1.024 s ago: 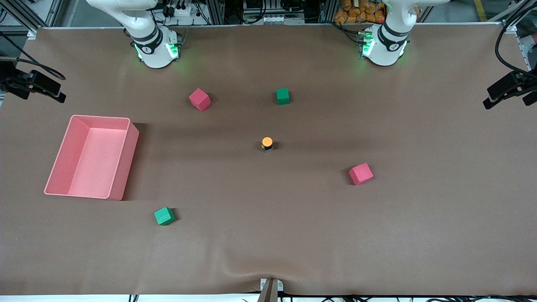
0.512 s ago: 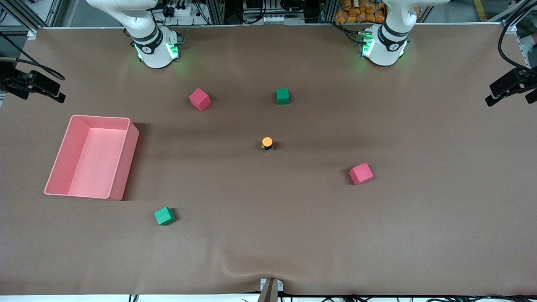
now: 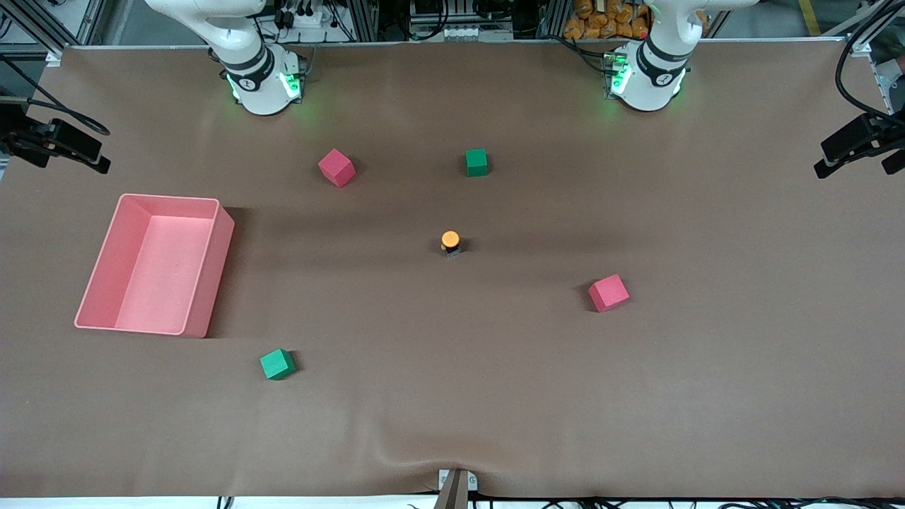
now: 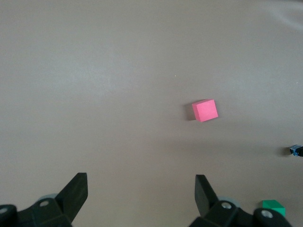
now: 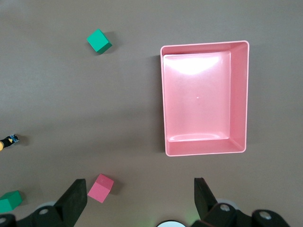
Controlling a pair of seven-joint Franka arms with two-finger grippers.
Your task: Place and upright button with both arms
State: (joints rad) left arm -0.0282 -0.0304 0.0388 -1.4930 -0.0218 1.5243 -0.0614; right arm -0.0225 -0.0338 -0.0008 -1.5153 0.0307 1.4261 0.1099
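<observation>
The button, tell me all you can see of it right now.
The button is tiny: a round orange cap on a short black body. It stands on the brown table cover near the middle of the table, cap up as far as the front view shows, alone, with nothing touching it. It is smaller than the cubes around it. Each wrist view catches only a sliver of it at the frame's edge.

We see the left gripper [image 4: 140, 198] hanging high over the brown table [image 4: 104, 85], its two black fingers [image 4: 75, 191] spread wide apart with nothing between them. A red cube [image 4: 205, 110] sits on the bare surface. The corner of a green cube [image 4: 273, 207] peeks out beside one finger, and a small dark piece of the button [image 4: 296, 150] shows at the frame's edge.
</observation>
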